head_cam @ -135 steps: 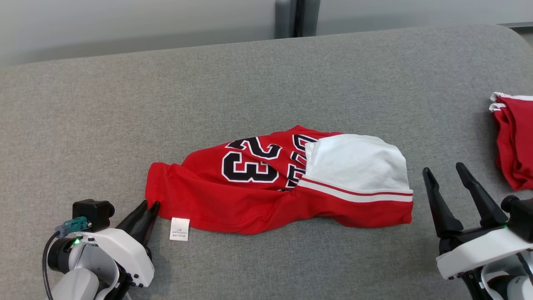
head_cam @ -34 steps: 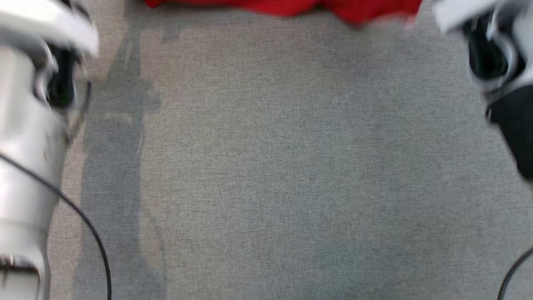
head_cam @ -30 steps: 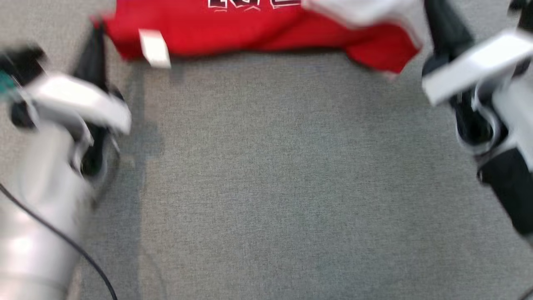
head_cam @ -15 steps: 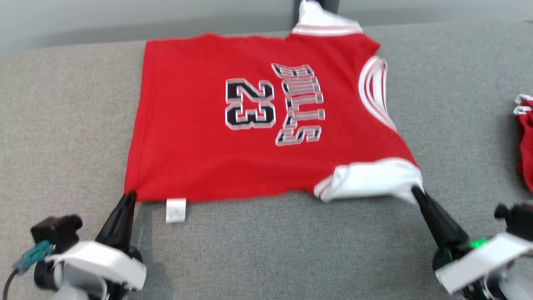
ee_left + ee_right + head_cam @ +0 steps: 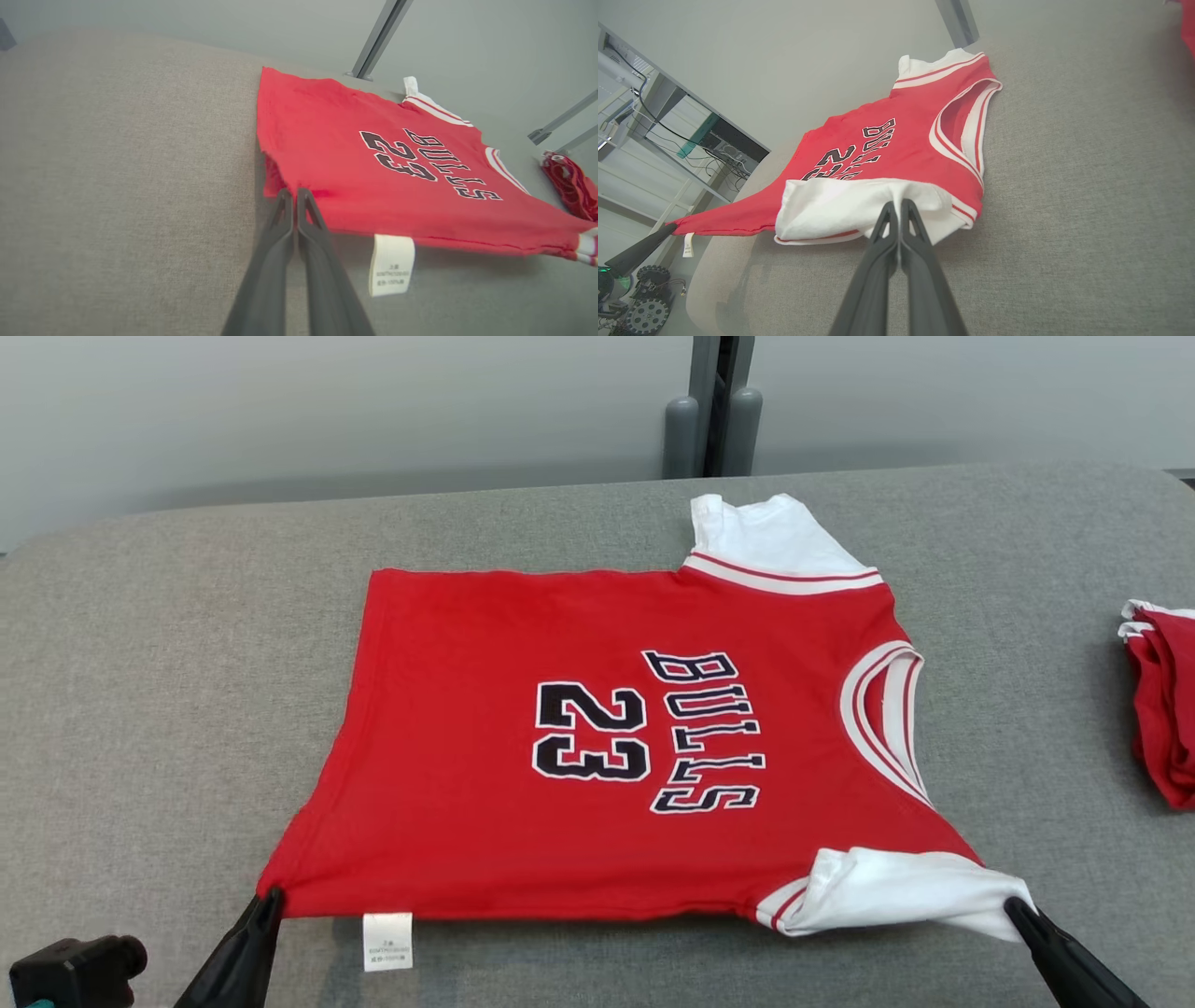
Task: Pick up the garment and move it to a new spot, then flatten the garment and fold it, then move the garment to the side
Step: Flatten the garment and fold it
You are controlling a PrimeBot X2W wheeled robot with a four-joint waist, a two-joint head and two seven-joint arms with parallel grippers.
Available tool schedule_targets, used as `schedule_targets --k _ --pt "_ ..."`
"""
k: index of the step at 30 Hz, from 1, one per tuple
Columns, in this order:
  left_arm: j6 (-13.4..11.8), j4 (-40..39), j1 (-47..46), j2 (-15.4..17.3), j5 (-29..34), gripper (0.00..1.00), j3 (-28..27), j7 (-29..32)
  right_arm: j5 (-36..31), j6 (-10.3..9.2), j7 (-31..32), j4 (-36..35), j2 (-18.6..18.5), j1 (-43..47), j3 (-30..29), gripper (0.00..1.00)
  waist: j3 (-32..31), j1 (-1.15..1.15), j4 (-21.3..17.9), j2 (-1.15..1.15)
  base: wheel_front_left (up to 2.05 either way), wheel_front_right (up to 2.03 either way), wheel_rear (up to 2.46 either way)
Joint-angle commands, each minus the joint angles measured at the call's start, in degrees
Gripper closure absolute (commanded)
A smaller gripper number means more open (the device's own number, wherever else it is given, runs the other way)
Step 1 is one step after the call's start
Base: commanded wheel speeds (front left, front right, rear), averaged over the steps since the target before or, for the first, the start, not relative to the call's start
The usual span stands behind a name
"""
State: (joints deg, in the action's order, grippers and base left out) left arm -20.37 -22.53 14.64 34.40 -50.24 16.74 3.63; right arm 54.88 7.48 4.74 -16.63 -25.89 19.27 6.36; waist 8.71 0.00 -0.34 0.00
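The garment (image 5: 523, 709) is a red jersey with white sleeves, lettered "BULLS 23", spread face up across the grey cushion (image 5: 168, 644). Its near edge is lifted slightly off the surface. My left gripper (image 5: 269, 899) is shut on the near left hem corner, seen also in the left wrist view as the garment (image 5: 373, 158) pinched by the left gripper (image 5: 290, 192). My right gripper (image 5: 1013, 905) is shut on the near white sleeve (image 5: 896, 891); in the right wrist view the right gripper (image 5: 896, 204) pinches that sleeve (image 5: 840, 205). A white care label (image 5: 386, 940) hangs from the hem.
A stack of folded red garments (image 5: 1162, 700) lies at the cushion's right edge. A grey wall with a dark vertical post (image 5: 714, 406) stands behind the cushion. Bare grey cushion lies left of the jersey and along its front.
The head camera swung up from the near cushion. The jersey, bunched earlier, now lies spread flat, with both grippers holding its near corners; the right gripper, open earlier, is shut on the sleeve.
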Motion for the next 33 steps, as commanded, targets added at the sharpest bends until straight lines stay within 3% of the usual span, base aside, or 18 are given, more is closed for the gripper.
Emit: schedule_targets --k 1,7,13,19,25,33 --pt "-0.8 -1.2 1.0 0.7 0.2 1.00 -0.4 0.4 -1.3 0.03 1.6 -1.7 1.3 1.1 -1.8 1.00 -0.3 0.00 0.3 0.00 0.00 0.00 0.00" --pt "-2.8 -5.1 2.2 1.9 0.5 1.00 0.0 2.6 -8.1 0.03 11.9 -10.5 9.3 3.4 -8.1 1.00 -0.6 0.00 0.6 0.00 0.00 0.00 0.00" --pt "-0.9 -2.8 -2.8 2.0 -0.3 1.00 0.4 4.3 -13.3 0.03 16.4 -12.3 12.5 -3.9 -8.7 1.00 0.5 0.00 0.1 0.00 0.00 0.00 0.00" --pt "3.0 3.4 -11.5 1.4 -1.7 1.00 1.6 6.8 -14.6 0.02 15.5 -5.6 9.9 -16.4 -4.9 1.00 3.7 0.00 -0.8 0.00 0.00 0.00 0.00" --pt "7.8 13.1 -20.4 -1.6 -4.6 1.00 2.3 7.7 -14.1 0.03 11.6 5.0 6.5 -27.1 0.3 1.00 8.4 0.00 -1.1 0.00 0.00 0.00 0.00" --pt "10.8 23.9 -27.3 -3.7 -4.8 1.00 3.1 7.1 -12.3 0.03 4.8 17.3 3.0 -35.9 8.3 1.00 13.0 0.00 -1.4 0.00 0.00 0.00 0.00"
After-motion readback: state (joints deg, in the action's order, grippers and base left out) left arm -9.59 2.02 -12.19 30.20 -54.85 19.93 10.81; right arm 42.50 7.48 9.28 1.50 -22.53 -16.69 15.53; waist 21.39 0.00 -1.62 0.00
